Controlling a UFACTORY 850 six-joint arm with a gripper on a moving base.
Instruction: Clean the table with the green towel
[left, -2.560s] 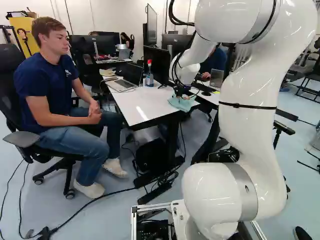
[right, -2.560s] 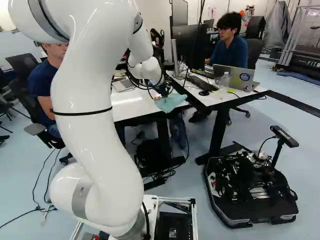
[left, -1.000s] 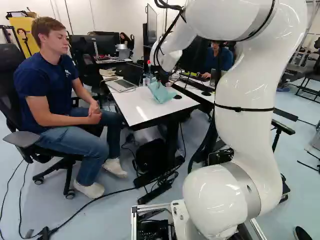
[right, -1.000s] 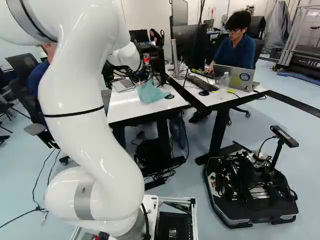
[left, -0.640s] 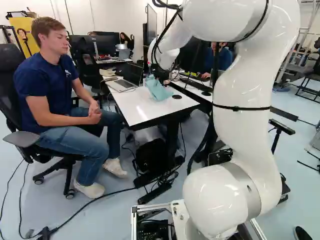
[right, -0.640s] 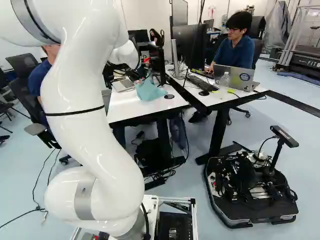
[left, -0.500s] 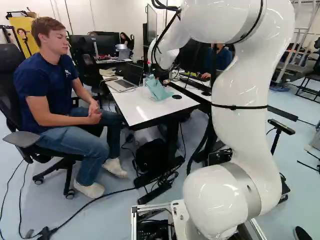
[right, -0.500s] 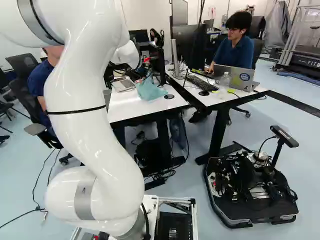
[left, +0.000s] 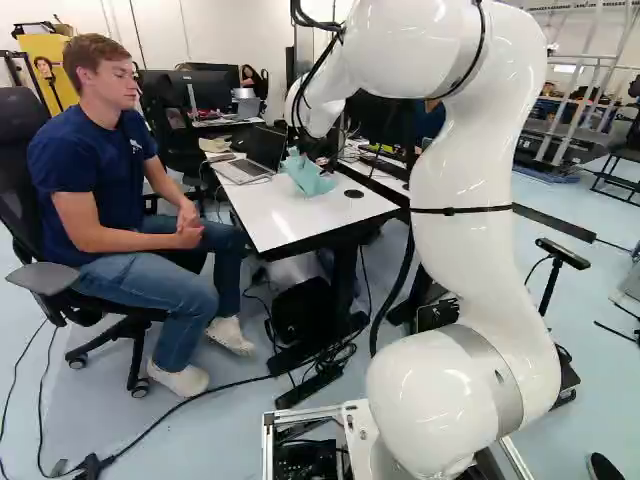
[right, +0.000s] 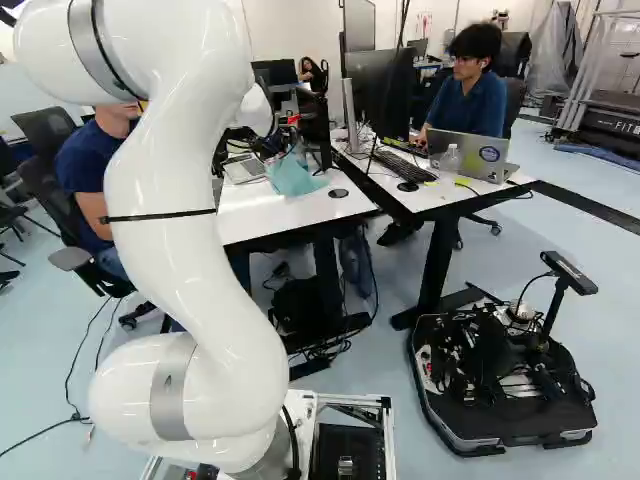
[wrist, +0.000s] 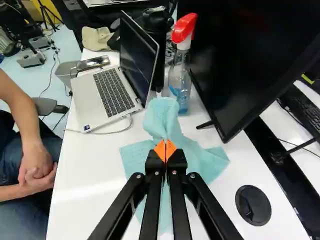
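- Green towel (wrist: 195, 157) hangs bunched from the claw (right: 276, 154), above and against the white counter (left: 270, 215), between the laptop (wrist: 112, 90) and the black round cap (wrist: 253, 205).
- In the wrist view its long axis runs roughly along the counter, from a rounded hump ahead of the fingertips back under the claw (wrist: 165, 151).
- That hump points at the foot of the spray bottle (wrist: 180, 82), close to it; I cannot tell whether they touch.
- One flap spreads sideways toward the laptop's side of the counter, and the opposite corner reaches out below the monitor (wrist: 240, 60), near the round cap.
- The claw is clenched on the towel, its orange pads (wrist: 159, 150) pinching a fold behind the hump.
- The white arm (left: 465, 250) rises from its lowest joint, bends over at the top and reaches ahead to the counter.
- At the left base view's middle, its wrist (left: 318, 112) sits above the towel, and the claw points down and ahead.
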